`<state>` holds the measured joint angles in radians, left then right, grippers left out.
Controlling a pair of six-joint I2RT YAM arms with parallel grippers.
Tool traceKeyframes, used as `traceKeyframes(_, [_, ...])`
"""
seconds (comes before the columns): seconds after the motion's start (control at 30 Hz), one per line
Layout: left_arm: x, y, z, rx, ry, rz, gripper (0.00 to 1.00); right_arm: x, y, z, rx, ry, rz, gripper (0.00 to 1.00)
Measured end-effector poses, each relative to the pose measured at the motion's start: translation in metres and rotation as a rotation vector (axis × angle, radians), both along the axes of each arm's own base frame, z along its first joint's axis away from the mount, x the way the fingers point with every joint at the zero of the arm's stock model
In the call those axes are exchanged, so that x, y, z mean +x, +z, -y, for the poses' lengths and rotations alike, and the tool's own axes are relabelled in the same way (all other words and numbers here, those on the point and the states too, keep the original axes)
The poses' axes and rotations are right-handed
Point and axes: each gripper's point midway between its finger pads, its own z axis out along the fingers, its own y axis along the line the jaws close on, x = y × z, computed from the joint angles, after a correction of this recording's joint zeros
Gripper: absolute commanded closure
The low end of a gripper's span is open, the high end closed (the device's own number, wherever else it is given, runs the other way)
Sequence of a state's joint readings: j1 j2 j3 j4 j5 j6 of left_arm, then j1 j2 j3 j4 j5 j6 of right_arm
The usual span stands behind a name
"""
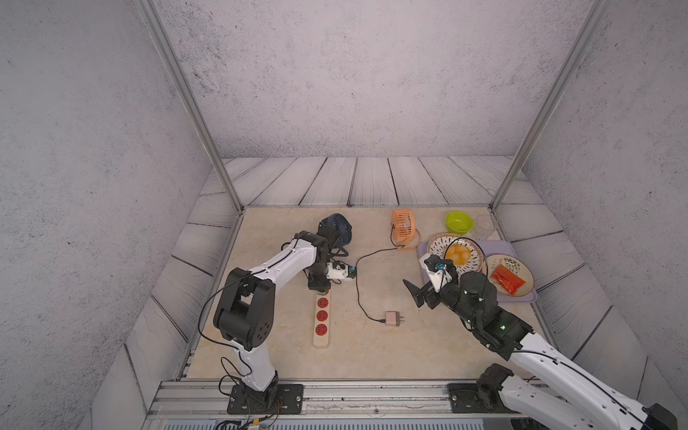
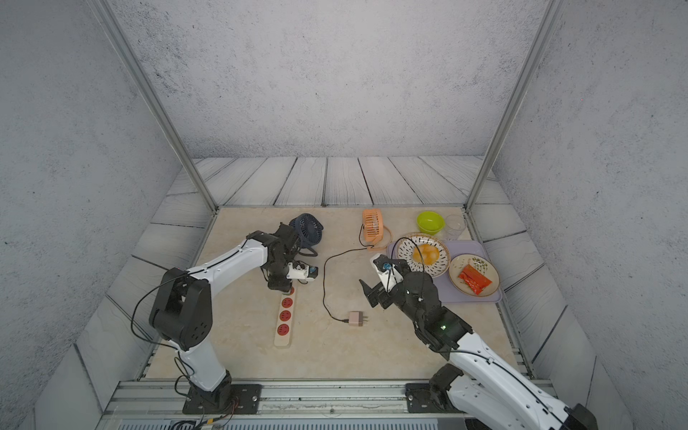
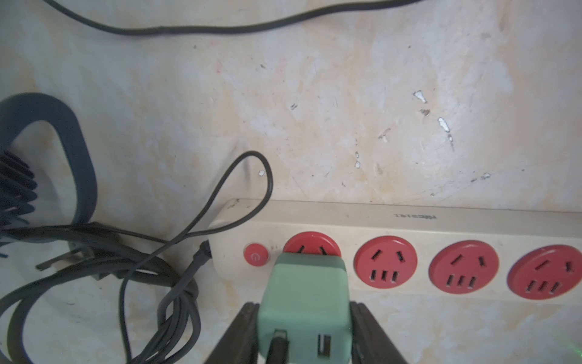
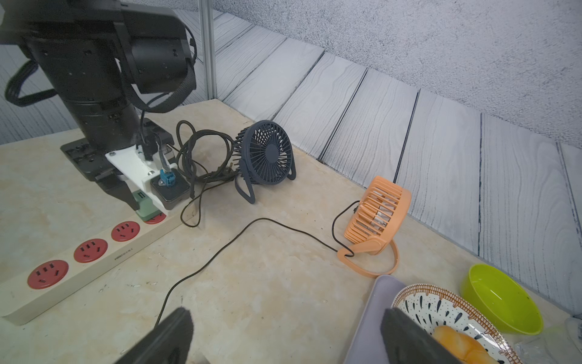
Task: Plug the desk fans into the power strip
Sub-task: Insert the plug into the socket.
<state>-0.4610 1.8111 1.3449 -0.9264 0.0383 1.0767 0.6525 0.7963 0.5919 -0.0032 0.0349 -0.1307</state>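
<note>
The cream power strip (image 1: 321, 331) (image 3: 441, 220) (image 4: 104, 266) lies lengthwise at mid-left with a row of red sockets. My left gripper (image 3: 304, 307) (image 1: 320, 287) points down over its far end, shut on a green plug adapter (image 3: 304, 293) (image 4: 142, 205). The adapter sits on the end socket beside the red switch (image 3: 255, 257); its prongs are hidden. A thin dark cable leaves the adapter toward the dark blue desk fan (image 1: 339, 228) (image 4: 267, 154) behind it. My right gripper (image 4: 288, 315) (image 1: 419, 283) hovers open and empty at mid-right.
An orange fan (image 1: 404, 225) (image 4: 378, 214) stands at the back, and its black cable runs to a pink adapter (image 1: 391, 319) lying loose. A lilac tray (image 1: 521, 299) with two plates, a green bowl (image 1: 459, 220) and a clear cup fill the right side. The strip's thick cord (image 3: 176, 312) lies coiled by the blue fan.
</note>
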Motion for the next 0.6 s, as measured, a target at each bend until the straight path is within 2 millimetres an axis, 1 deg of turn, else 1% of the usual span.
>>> traceKeyframes(0.37, [-0.0027,-0.0002,-0.0024,-0.022,0.002,0.039,1.0,0.0,-0.0001,0.0,0.0,0.0,0.0,0.01])
traceKeyframes(0.6, [-0.0014,-0.0001,-0.0058,-0.064,0.017,0.026,1.0,0.0,-0.0001,0.0,0.0,0.0,0.0,0.01])
